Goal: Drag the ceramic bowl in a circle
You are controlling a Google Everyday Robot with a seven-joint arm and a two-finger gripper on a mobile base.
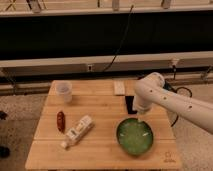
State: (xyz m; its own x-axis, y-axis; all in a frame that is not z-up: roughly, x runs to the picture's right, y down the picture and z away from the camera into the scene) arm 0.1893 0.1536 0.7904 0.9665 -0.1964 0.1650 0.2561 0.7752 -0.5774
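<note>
The ceramic bowl (135,136), wide, shallow and glossy green with a darker rim, sits on the wooden table (100,107) at the front right. My white arm comes in from the right. Its gripper (131,105) is a white shape hanging well above the table, over the bowl's far rim. I cannot see it touching the bowl.
A translucent plastic cup (64,91) stands at the back left. A red-brown oblong item (61,121) and a white bottle lying on its side (77,131) are at the front left. A small pale flat object (119,88) lies at the back middle.
</note>
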